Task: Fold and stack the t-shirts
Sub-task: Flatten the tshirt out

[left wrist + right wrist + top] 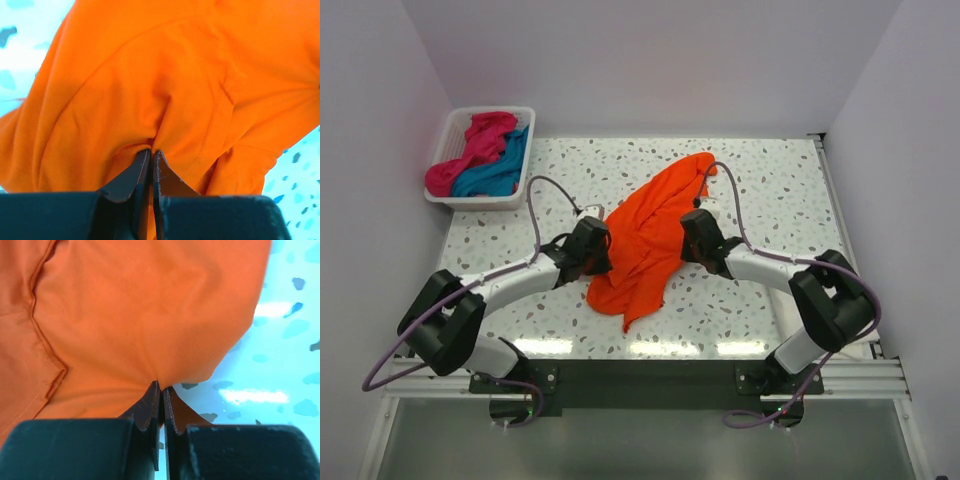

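The orange t-shirt (650,240) hangs bunched in the middle of the table, stretched between both grippers. My left gripper (605,245) is shut on its left side; in the left wrist view the gripper (151,152) pinches a fold of orange t-shirt (175,80). My right gripper (688,232) is shut on its right side; in the right wrist view the gripper (161,385) pinches the edge of the orange t-shirt (140,310). The magenta-pink t-shirt (472,148) and the teal-blue t-shirt (500,170) lie crumpled in the basket.
The white slatted basket (448,200) stands at the table's far left corner. The speckled table (770,190) is walled at the back and on both sides. Purple cables loop over both arms.
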`<state>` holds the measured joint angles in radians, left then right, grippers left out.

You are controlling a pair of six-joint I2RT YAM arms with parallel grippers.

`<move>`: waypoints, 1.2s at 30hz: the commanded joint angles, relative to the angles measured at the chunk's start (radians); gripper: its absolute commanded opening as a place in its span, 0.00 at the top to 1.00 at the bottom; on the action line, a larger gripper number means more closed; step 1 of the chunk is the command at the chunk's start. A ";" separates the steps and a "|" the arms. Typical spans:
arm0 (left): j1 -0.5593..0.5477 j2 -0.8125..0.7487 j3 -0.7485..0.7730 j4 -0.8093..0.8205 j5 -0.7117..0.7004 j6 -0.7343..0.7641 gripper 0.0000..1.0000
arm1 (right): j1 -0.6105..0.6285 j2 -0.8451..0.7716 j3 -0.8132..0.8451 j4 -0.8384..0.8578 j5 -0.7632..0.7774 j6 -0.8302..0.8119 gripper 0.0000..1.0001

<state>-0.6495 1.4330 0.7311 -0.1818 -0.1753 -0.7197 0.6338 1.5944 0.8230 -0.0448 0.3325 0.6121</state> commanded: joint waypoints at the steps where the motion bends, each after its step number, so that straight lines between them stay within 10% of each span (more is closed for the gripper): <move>1: -0.002 -0.066 0.091 -0.016 -0.052 0.020 0.92 | -0.034 -0.060 -0.034 0.013 0.034 -0.009 0.97; 16: 0.264 0.070 0.413 -0.015 0.026 0.072 0.99 | -0.166 -0.333 -0.214 -0.056 -0.041 -0.022 1.00; 22: 0.416 0.430 0.837 -0.057 0.043 0.085 1.00 | -0.164 -0.436 -0.272 -0.089 -0.104 0.014 1.00; 26: 0.473 0.816 1.532 -0.177 0.120 0.134 1.00 | -0.145 -0.481 -0.292 -0.069 -0.210 0.081 1.00; 29: 0.524 1.095 1.852 -0.135 0.277 0.083 0.85 | -0.044 -0.440 -0.271 -0.040 -0.205 0.136 1.00; 33: 0.560 0.997 1.526 0.140 0.401 -0.046 0.33 | 0.049 -0.280 -0.118 -0.046 -0.188 0.112 0.87; 36: 0.544 0.911 1.446 0.088 0.433 0.017 0.27 | 0.046 -0.206 0.003 -0.107 -0.130 0.046 0.59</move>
<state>-0.0914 2.4973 2.2257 -0.1795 0.1520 -0.7158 0.6857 1.3407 0.6926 -0.1249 0.1459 0.6994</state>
